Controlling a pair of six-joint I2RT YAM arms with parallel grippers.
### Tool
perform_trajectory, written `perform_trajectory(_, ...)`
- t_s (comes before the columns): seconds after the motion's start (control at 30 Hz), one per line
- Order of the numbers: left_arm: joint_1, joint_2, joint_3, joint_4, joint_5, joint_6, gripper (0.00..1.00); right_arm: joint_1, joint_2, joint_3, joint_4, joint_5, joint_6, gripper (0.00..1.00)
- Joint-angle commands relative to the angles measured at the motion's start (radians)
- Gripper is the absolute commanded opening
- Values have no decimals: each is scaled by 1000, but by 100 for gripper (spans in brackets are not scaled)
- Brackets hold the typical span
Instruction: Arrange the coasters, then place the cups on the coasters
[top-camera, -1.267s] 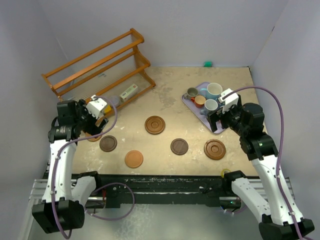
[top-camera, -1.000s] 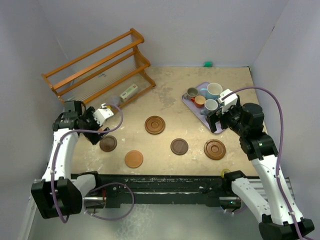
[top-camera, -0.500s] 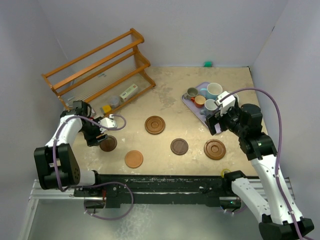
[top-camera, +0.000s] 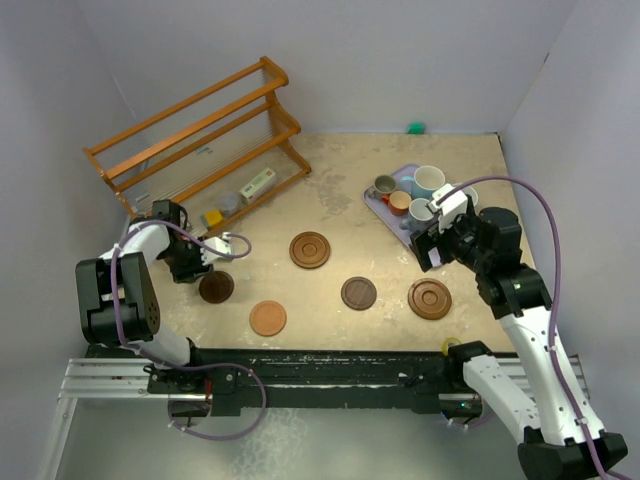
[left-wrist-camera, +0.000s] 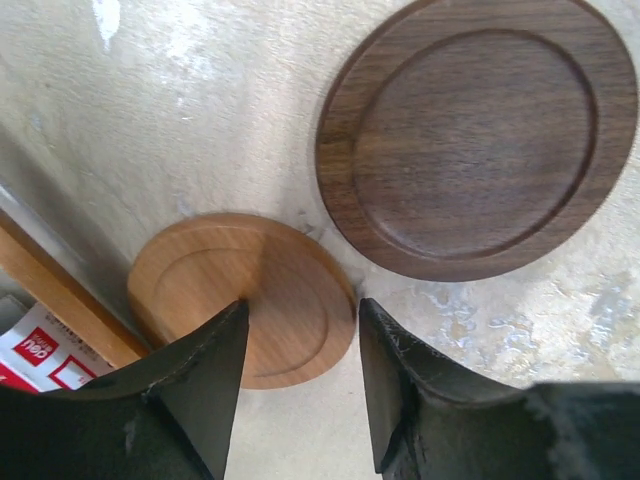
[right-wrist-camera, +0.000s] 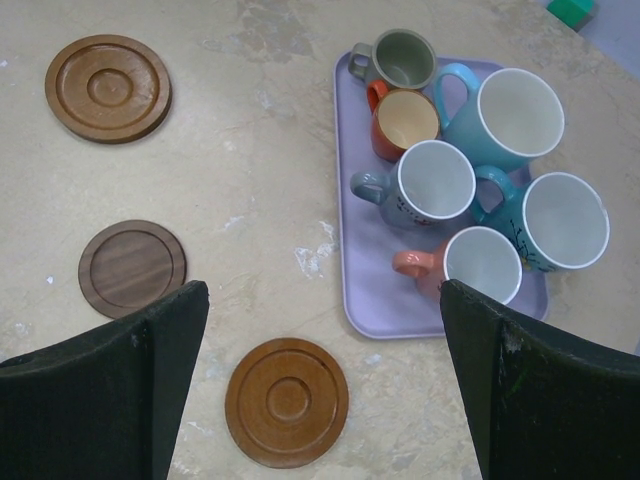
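The left fingers (left-wrist-camera: 200, 390) stand partly parted, clamping nothing, over the near rim of a tan coaster (left-wrist-camera: 240, 300), a dark brown coaster (left-wrist-camera: 478, 135) just beyond. The right fingers (right-wrist-camera: 130, 380) gape wide, a reddish-brown coaster (right-wrist-camera: 287, 402) between them, the cups (right-wrist-camera: 436, 180) on a lavender tray (right-wrist-camera: 360, 285) beyond.

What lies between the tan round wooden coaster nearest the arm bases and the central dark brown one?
In the top view, only bare beige tabletop separates the tan coaster and dark brown coaster.

You're in a robot lab cell: 2 arms (top-camera: 535, 330) on a metal rail (top-camera: 80, 378), blank walls (top-camera: 400, 60) boxing the tabletop (top-camera: 340, 215).
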Motion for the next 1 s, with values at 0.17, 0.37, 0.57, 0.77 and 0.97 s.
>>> perform_trajectory(0.17, -5, 54, -21, 15, 56, 23, 32, 0, 17, 4, 10, -20, -17, 100)
perform_trajectory(0.37, -46, 27, -69, 38, 80, 4, 29, 0, 17, 1, 11, -14, -23, 100)
perform_trajectory(0.57, -94, 23, -71, 27, 109, -26, 29, 0, 14, -3, 11, -10, -25, 100)
perform_trajectory(0.77, -159, 30, -55, 36, 142, -75, 31, 0, 14, -3, 11, -6, -28, 100)
perform_trajectory(0.97, -187, 27, -20, 32, 181, -121, 31, 0, 16, -6, 11, 0, -31, 100)
